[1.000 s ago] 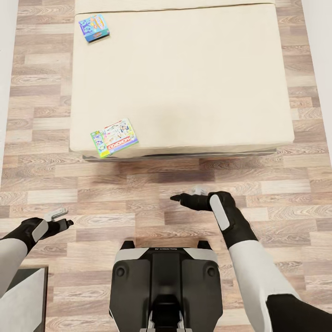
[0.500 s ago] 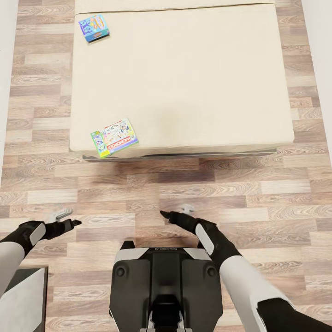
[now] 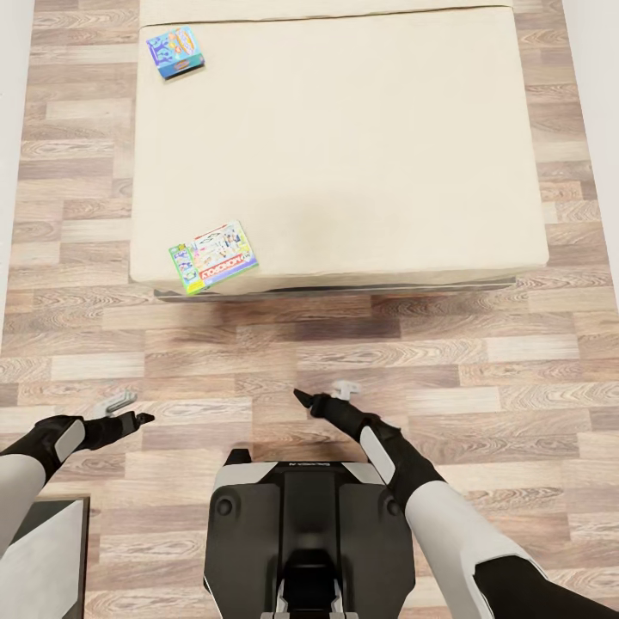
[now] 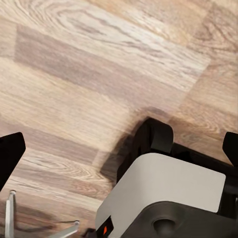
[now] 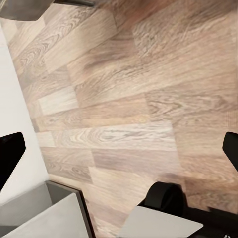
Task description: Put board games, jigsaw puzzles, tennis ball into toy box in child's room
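Two board games lie on the cream bed [image 3: 361,155]. A light blue one [image 3: 176,52] is at its far left corner, and a white, green and red one [image 3: 214,256] is by its near left edge. Both arms hang low over the wood floor in front of the bed, well short of either box. My left gripper [image 3: 129,410] is open and empty at the left. My right gripper [image 3: 325,395] is open and empty just ahead of my base. Each wrist view has black fingertips [image 4: 10,153] [image 5: 10,151] wide apart at the picture's edges. The toy box, jigsaw puzzles and tennis ball are out of view.
My dark and grey base [image 3: 309,524] stands on the plank floor [image 3: 481,361], about a stride from the bed's near edge. A grey slab in a dark frame [image 3: 43,559] sits close at my left. A white wall [image 5: 15,114] borders the floor.
My right arm has drawn back toward the base and to the left, its gripper lower in the view. The left gripper has crept slightly right. The bed and games have not moved.
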{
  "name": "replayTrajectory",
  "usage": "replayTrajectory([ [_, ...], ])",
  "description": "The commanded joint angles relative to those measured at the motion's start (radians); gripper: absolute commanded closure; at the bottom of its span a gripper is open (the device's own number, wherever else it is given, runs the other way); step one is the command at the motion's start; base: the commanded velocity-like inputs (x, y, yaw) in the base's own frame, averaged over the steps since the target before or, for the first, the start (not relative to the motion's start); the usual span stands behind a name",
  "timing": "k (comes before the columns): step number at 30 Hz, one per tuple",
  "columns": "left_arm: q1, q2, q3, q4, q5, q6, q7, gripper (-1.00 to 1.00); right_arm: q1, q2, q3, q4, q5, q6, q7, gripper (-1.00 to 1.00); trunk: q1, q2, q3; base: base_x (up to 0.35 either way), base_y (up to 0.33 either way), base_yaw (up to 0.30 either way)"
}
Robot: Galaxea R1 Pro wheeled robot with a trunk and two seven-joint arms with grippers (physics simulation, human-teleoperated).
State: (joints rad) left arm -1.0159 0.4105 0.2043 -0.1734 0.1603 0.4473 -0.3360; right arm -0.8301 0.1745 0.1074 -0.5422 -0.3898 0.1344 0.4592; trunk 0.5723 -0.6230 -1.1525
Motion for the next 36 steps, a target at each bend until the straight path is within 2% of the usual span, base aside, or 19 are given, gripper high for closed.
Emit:
replayTrajectory([
  [1, 0.0, 0.001, 0.002, -0.001, 0.011, 0.01, 0.0, -1.0, 0.0, 0.0, 0.001, -0.001, -0.01, 0.003, 0.002, -1.0, 0.0, -0.001, -0.001, 0.0, 0.0, 0.0],
  [8, 0.0, 0.001, 0.003, -0.001, 0.012, 0.02, 0.0, -1.0, 0.0, 0.0, 0.0, 0.001, -0.014, -0.061, 0.007, -1.0, 0.0, -0.001, -0.001, 0.0, 0.0, 0.0],
  [10, 0.0, 0.001, 0.003, -0.002, 0.013, 0.023, 0.0, -1.0, 0.0, 0.0, -0.001, -0.001, -0.031, -0.085, 0.03, -1.0, 0.0, -0.001, -0.001, 0.0, 0.0, 0.0],
  [13, 0.0, 0.001, 0.003, -0.003, 0.013, 0.026, -0.001, -1.0, 0.0, 0.0, -0.001, 0.007, -0.106, -0.101, 0.108, -1.0, 0.0, -0.001, -0.001, 0.0, 0.0, 0.0],
  [14, 0.0, 0.001, 0.003, -0.003, 0.013, 0.027, -0.001, -1.0, 0.0, 0.0, -0.001, 0.011, -0.16, -0.105, 0.159, -1.0, 0.0, -0.001, -0.001, 0.0, 0.0, 0.0],
  [17, 0.0, 0.001, 0.003, -0.003, 0.012, 0.029, -0.001, -1.0, 0.0, 0.0, 0.003, 0.016, -0.242, -0.102, 0.255, -1.0, 0.0, -0.001, -0.001, 0.0, 0.0, 0.0],
  [19, 0.0, 0.0, 0.003, -0.003, 0.012, 0.029, -0.001, -1.0, 0.0, 0.0, 0.009, 0.017, -0.263, -0.104, 0.284, -1.0, 0.0, -0.001, -0.001, 0.0, 0.0, 0.0],
  [22, 0.0, -0.003, 0.002, -0.003, 0.012, 0.03, -0.001, -1.0, 0.0, 0.0, 0.027, 0.018, -0.288, -0.102, 0.319, -1.0, 0.0, -0.001, -0.001, 0.0, 0.0, 0.0],
  [27, 0.0, -0.005, 0.002, -0.002, 0.012, 0.03, -0.001, -1.0, 0.0, 0.0, 0.051, 0.019, -0.301, -0.087, 0.355, -1.0, 0.0, -0.001, -0.001, 0.0, 0.0, 0.0],
  [32, 0.0, -0.004, 0.002, -0.002, 0.012, 0.03, -0.002, -1.0, 0.0, 0.0, 0.103, 0.013, -0.303, -0.004, 0.432, -1.0, 0.0, -0.001, -0.001, 0.0, 0.0, 0.0],
  [34, 0.0, -0.004, 0.003, -0.002, 0.012, 0.03, -0.002, -1.0, 0.0, 0.0, 0.133, 0.011, -0.306, 0.068, 0.47, -1.0, 0.0, -0.001, -0.001, 0.0, 0.027, 0.0],
  [36, 0.0, -0.004, 0.003, -0.002, 0.012, 0.03, -0.002, -1.0, 0.0, 0.0, 0.14, 0.01, -0.309, 0.097, 0.481, -1.0, 0.0, -0.001, -0.001, 0.0, 0.086, 0.0],
])
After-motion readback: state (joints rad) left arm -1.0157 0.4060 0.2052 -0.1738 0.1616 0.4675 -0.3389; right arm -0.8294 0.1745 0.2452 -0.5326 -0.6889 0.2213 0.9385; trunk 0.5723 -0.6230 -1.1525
